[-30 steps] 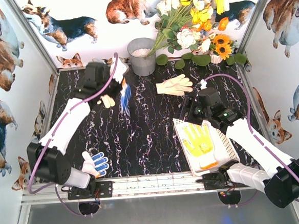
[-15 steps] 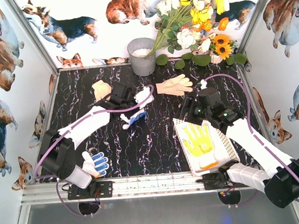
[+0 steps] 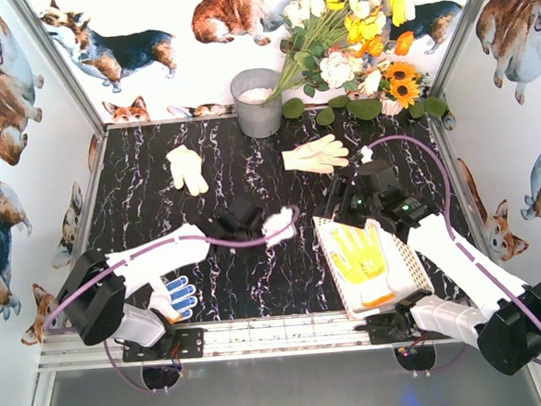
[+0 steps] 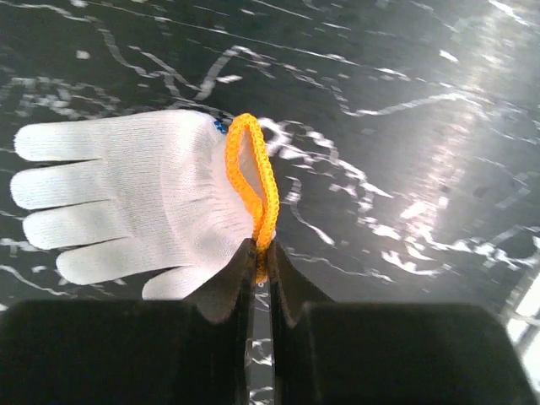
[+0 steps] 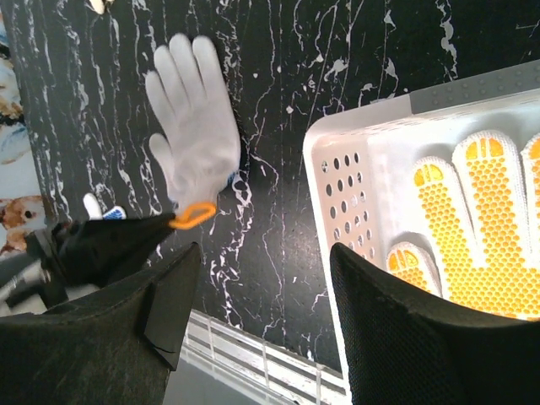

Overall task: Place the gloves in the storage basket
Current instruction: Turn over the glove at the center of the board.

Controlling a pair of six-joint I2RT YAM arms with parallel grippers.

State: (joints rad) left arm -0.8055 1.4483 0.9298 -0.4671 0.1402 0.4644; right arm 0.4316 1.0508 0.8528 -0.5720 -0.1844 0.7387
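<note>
My left gripper [image 3: 258,227] is shut on the orange cuff [image 4: 253,181] of a white knit glove [image 3: 280,226], which hangs low over the middle of the table, left of the basket. In the left wrist view the glove [image 4: 126,198] spreads out to the left of the shut jaws [image 4: 260,253]. The white perforated storage basket [image 3: 406,254] sits at the front right and holds a yellow-palmed glove [image 3: 359,252]. My right gripper [image 3: 337,201] is open and empty, just behind the basket's far left corner. In the right wrist view the held glove [image 5: 196,126] lies left of the basket [image 5: 350,169].
A cream glove [image 3: 187,167] lies at the back left and another [image 3: 315,153] at the back centre. A blue-dotted glove [image 3: 172,298] lies by the left arm's base. A grey metal bucket [image 3: 257,102] and flowers [image 3: 352,39] stand along the back wall.
My left arm has swung from the back left to the table's middle, carrying the white glove toward the basket. The cream glove at the back left is now uncovered. The right arm stayed still.
</note>
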